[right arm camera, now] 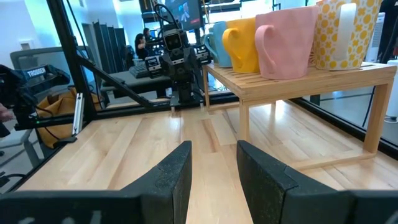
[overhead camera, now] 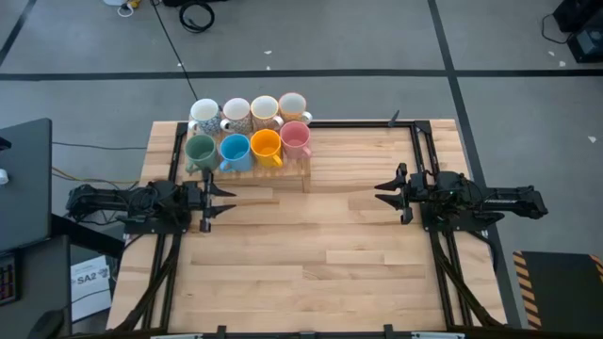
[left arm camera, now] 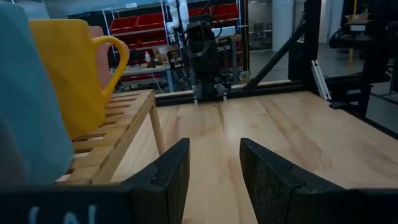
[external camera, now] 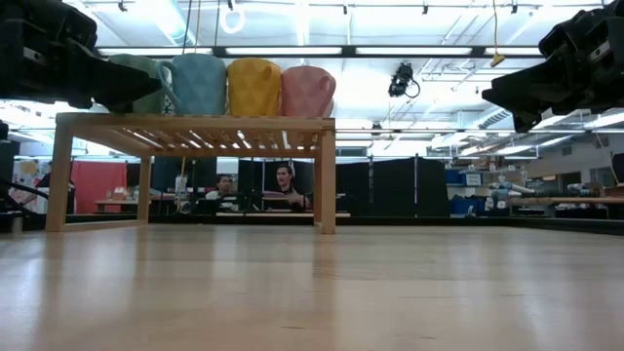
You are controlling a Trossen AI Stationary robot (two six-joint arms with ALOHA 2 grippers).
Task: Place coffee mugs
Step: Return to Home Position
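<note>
Eight coffee mugs (overhead camera: 266, 141) up on the slatted wooden rack (external camera: 195, 122), at the back left of the table (overhead camera: 320, 264) in the high view, in two rows of four. Front row from left to right: green mug (overhead camera: 200, 149), blue mug (overhead camera: 234, 148), orange mug (overhead camera: 267, 147), pink mug (overhead camera: 295, 137), packed side by side. Behind them a white speckled mug (overhead camera: 204, 112), a patterned mug (overhead camera: 236, 111), a cream mug (overhead camera: 265, 110) and a yellow-dotted mug (overhead camera: 293, 104) at the end. All upright, openings upward.

Left gripper (overhead camera: 224, 201) raised off the table just beside the rack's near edge, close to the green mug but apart from it, pointing toward the table's middle. Fingers parted by a narrow gap, holding nothing; only table boards through the gap in the left wrist view.

Right gripper (overhead camera: 382, 193) on the opposite side, well apart from the rack, facing the left one at about the same height. Fingers likewise a little apart, also empty. In the right wrist view, the pink mug nearest, handle turned toward the camera, with the orange and blue mugs beyond it along the rack's edge.
</note>
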